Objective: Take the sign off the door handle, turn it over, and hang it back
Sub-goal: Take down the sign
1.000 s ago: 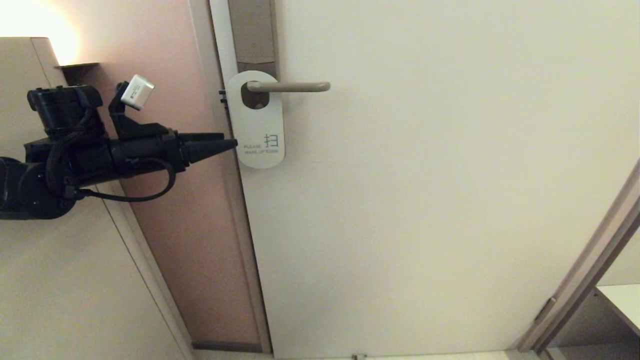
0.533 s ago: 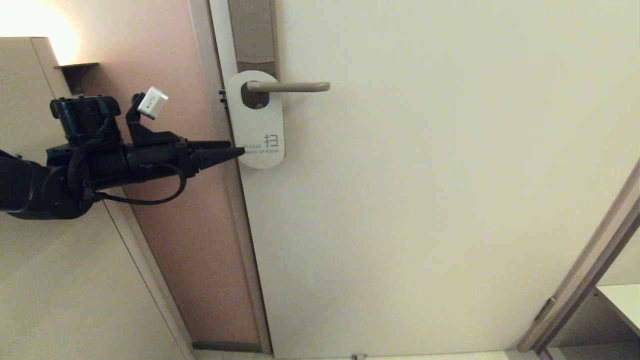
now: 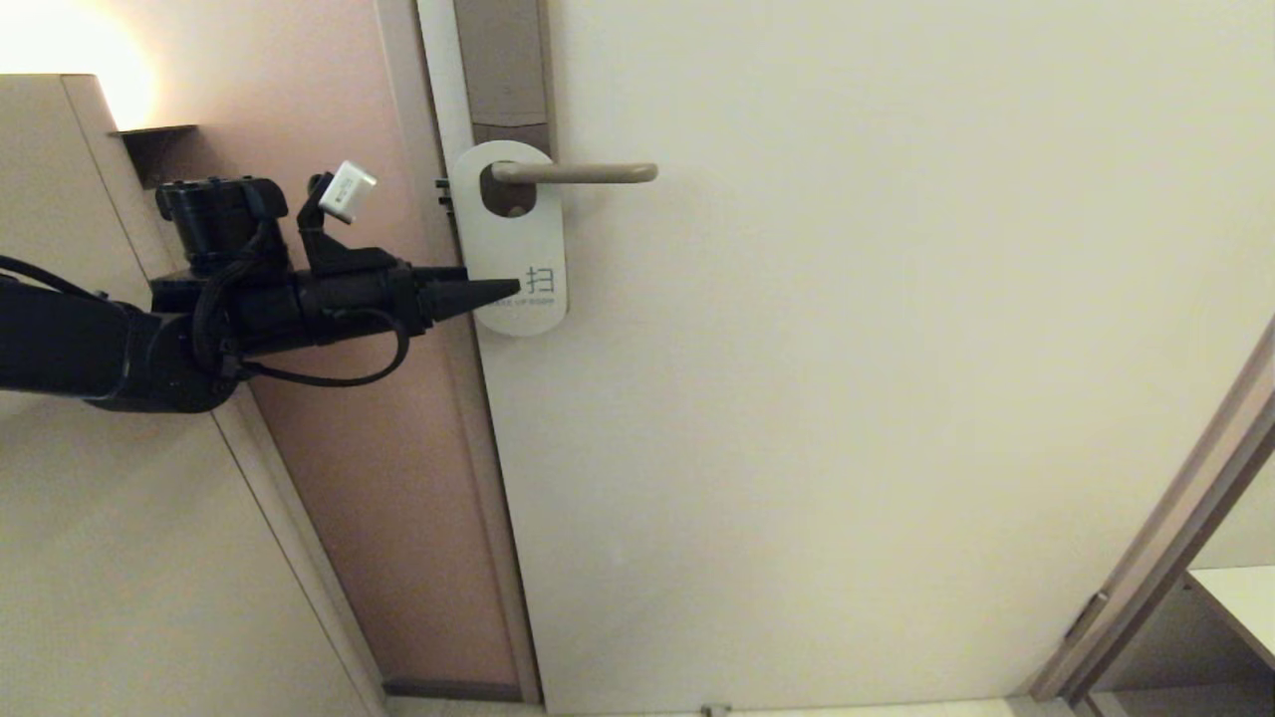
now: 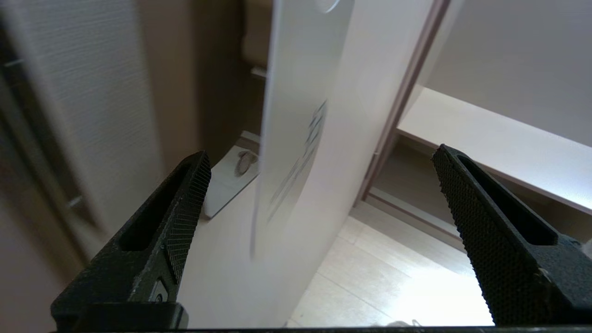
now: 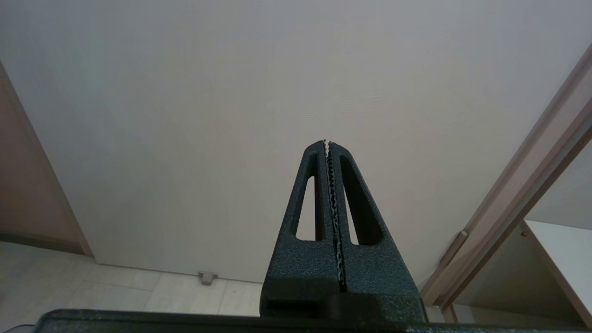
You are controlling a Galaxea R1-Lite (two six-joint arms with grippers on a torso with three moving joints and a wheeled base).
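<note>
- Black, ridged-pad fingers of the left gripper (image 3: 503,288) are spread wide apart, one either side of the card's lower edge, with nothing pinched between them; the wrist view (image 4: 319,185) shows the card edge-on in the gap, clear of both pads.
- From the head camera, that gripper reaches in level from the left, its pointed tip lying over the lower left part of the card, right by the printed lettering.
- White, flat, round-ended door-hanger sign (image 3: 513,239) hangs upright by its oval hole on the handle, pale face outward, with a teal character and a line of small teal text near its lower end.
- Seen from the left wrist, the sign (image 4: 296,115) is a thin pale sheet standing a little off the door, its teal print running along the face.
- Slim beige-grey metal lever door handle (image 3: 588,173) sticks out level to the right from a tall brownish-grey plate (image 3: 503,70), passing through the sign's hole.
- Cream door (image 3: 847,398) fills the scene behind it all, beside a pinkish wall panel (image 3: 349,448) on the left.
- Over on the other arm, the right gripper (image 5: 327,143) is pressed fully together, empty, pointing at bare door.
</note>
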